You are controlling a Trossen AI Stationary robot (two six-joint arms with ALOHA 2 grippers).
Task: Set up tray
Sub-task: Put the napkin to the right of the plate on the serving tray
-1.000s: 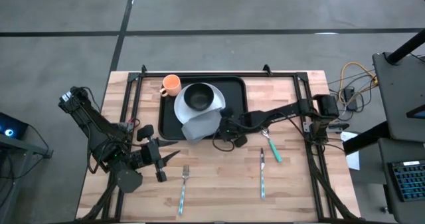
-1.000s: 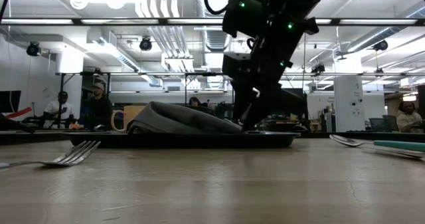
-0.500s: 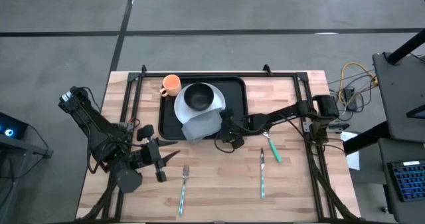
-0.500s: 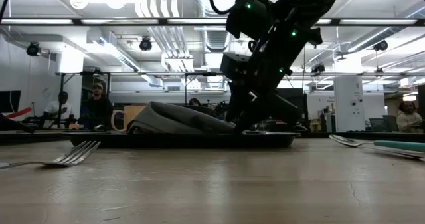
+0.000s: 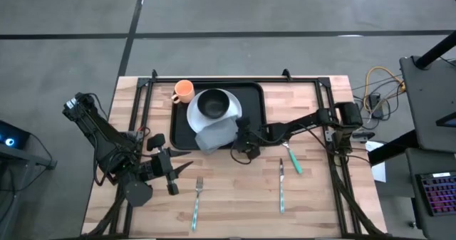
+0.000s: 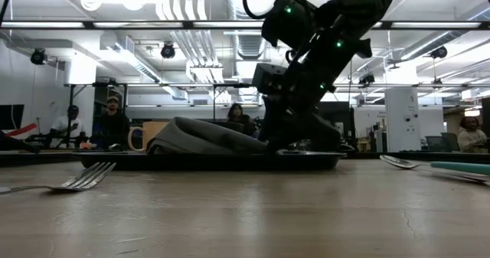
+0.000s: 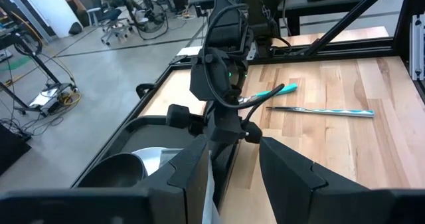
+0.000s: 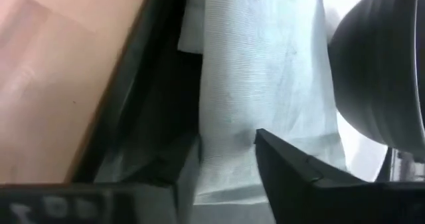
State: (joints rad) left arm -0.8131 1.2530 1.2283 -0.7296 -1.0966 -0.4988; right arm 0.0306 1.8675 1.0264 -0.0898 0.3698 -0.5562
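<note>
Fingers of the right gripper straddle the grey napkin's edge, parted, not visibly pinching it. Outward, at the table's twelve o'clock, lies the tray, carrying a white plate, dark bowl and orange cup. It looks stiff and flat but loaded, so likely awkward; grasp its raised rim and keep it level. At eight o'clock the left gripper waits, fingers apart, empty.
</note>
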